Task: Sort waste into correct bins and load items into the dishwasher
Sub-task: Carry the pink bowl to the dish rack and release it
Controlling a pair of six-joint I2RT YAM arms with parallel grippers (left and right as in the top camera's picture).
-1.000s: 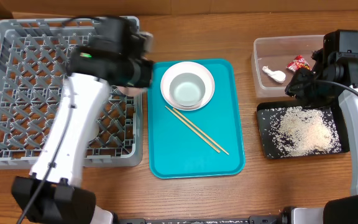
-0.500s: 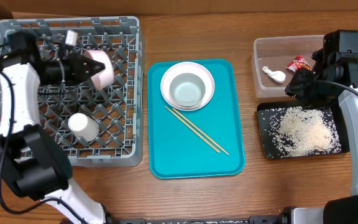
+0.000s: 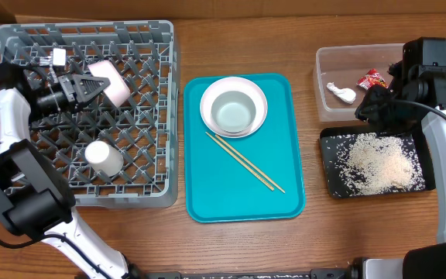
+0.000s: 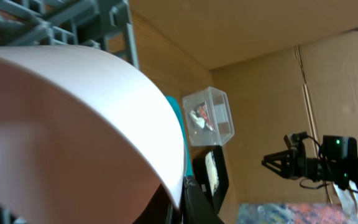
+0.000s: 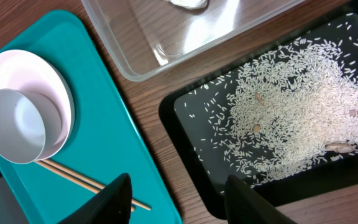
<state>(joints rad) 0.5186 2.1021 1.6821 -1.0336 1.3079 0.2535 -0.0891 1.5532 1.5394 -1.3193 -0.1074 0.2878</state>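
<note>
My left gripper (image 3: 84, 85) is shut on the rim of a pale pink bowl (image 3: 108, 79) and holds it tilted on its side over the back of the grey dish rack (image 3: 155, 167). The bowl fills much of the left half of the left wrist view (image 4: 61, 124). A small white cup (image 3: 103, 157) stands in the rack. The white plate (image 3: 259, 99) with the grey bowl (image 3: 233, 111) on it and the chopsticks (image 3: 245, 161) lie on the teal tray. My right gripper (image 5: 182, 205) is open and empty, over the back edge of the black tray (image 5: 185, 112) of rice (image 5: 297, 112).
The teal tray (image 3: 281, 132) sits mid-table. The clear tub (image 3: 324, 62) at the back right holds the red wrapper (image 3: 374, 79) and the white scrap (image 3: 341, 92). The black tray (image 3: 330, 182) lies in front of it.
My left arm has swung left, carrying the pale pink bowl from the rack's right edge to over its back part, right of the middle. The cup now shows in the rack. The right arm has not moved.
</note>
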